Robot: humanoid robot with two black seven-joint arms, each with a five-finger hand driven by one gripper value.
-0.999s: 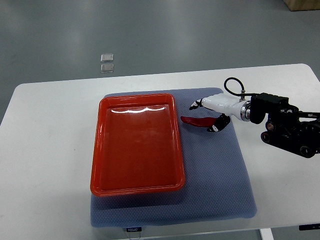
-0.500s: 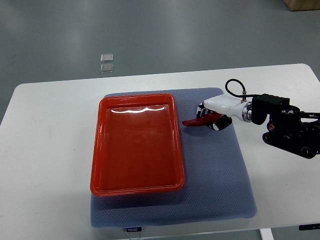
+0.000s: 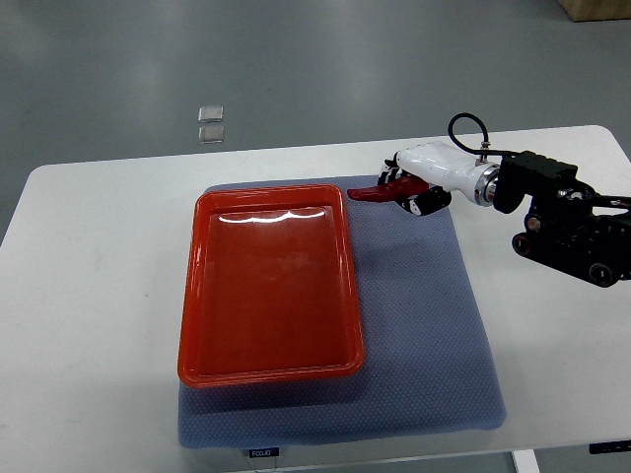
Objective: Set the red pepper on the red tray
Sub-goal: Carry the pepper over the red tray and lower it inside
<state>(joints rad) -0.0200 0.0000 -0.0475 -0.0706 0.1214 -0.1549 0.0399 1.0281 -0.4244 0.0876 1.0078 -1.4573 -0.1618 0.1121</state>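
The red pepper is held in my right hand, its tip sticking out to the left. The hand's fingers are curled around it and it hangs above the back part of the blue mat, just right of the red tray's far right corner. The red tray lies flat on the mat's left half and holds nothing. My right arm comes in from the right edge. My left arm does not show.
A blue-grey mat covers the middle of the white table. Two small clear squares lie on the floor beyond the table's far edge.
My right hand closed on the pepper, lifted it off the mat and carried it up and away toward the table's far side, slightly left.
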